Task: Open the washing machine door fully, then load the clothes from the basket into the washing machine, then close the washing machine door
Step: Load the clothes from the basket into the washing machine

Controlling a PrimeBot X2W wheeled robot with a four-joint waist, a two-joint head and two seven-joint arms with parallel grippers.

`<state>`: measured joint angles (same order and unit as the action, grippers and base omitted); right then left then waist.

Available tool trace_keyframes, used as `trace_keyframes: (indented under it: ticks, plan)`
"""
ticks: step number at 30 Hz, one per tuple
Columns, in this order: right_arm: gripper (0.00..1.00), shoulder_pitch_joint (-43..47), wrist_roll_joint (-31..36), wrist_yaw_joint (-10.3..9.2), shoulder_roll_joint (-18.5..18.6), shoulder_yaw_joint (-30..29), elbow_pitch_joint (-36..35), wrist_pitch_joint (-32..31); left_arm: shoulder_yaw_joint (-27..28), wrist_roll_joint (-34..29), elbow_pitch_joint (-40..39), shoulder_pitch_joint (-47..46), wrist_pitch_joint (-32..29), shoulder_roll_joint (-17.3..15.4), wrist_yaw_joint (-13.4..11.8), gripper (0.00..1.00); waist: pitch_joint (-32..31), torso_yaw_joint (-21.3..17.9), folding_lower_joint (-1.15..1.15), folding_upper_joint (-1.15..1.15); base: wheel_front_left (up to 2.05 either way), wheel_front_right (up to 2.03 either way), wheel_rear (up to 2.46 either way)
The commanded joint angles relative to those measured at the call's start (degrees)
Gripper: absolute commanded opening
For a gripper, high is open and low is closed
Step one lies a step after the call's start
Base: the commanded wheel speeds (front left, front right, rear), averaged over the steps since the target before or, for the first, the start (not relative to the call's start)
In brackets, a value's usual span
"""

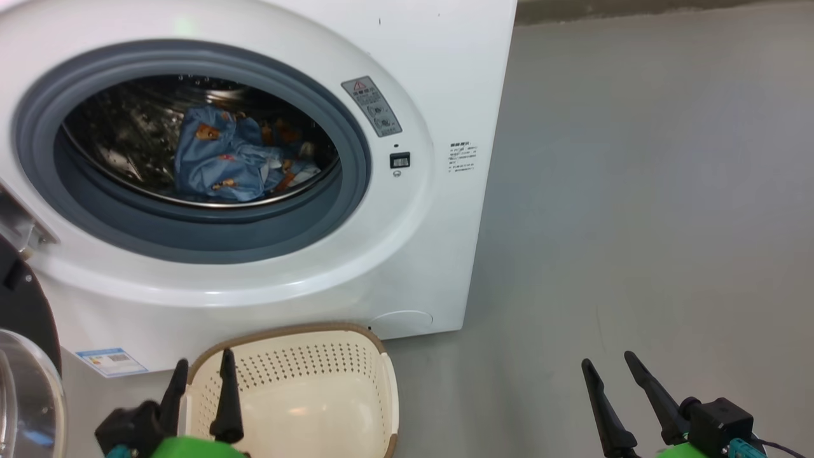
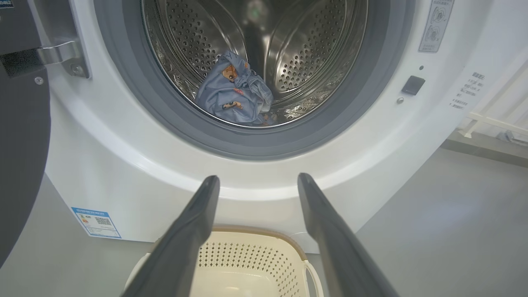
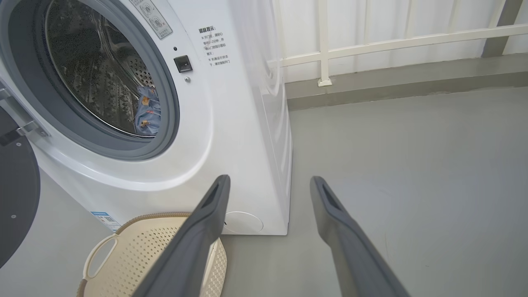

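Clearly, most of the task is judged to be done. The washing machine (image 1: 420, 254) is seen standing on the grey floor (image 1: 636, 222), its round mouth uncovered and its steel drum (image 2: 313, 49) exposed inside the grey seal (image 1: 356, 159). The washing machine door (image 1: 22, 312) is swung wide to the robot's left on its metal hinge (image 2: 62, 55), with its black rim and part of its clear glass bowl caught at the lower left edge of the head view, so the opening step can be counted as complete. The basket (image 1: 289, 332) is set on the floor just in front of the machine. No cloth is seen in the part of its inside that is shown, though its near end is cut off by the picture's edge. The clothes (image 1: 219, 159) are found lying low in the drum as a crumpled blue bundle with orange bear prints. A pale scrap is made out at the bundle's right side, but whether that is the cream cloth cannot be told. Loading is thus judged finished, or nearly so. The left claw (image 1: 203, 359) is held over the basket's far left corner with its fingers parted and nothing between them. The right claw (image 1: 607, 358) is held over bare floor, well apart from the machine, likewise spread and empty. Only the last step is left: the door has not yet been closed, and it is touched by neither claw.
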<state>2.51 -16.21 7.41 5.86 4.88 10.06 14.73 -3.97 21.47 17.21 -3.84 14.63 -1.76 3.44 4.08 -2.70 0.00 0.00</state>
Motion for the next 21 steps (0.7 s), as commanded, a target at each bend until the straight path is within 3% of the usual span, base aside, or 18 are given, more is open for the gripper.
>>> trace_keyframes:
  ticks: [1,21]
  plan:
    - [1.0,-0.3,0.8,0.08,0.8,1.5,-1.2,0.3,1.9,-0.3,-1.7,-0.2,0.4,-1.1,-0.4,1.0,-0.9,-0.1,0.0,0.0,0.0,0.0,0.0]
    - [1.0,3.1,1.7,0.08,2.0,0.4,-0.8,0.3,2.5,-0.9,-13.2,12.7,0.4,-1.1,-0.6,1.0,-5.5,0.2,0.0,0.0,0.0,0.0,0.0]
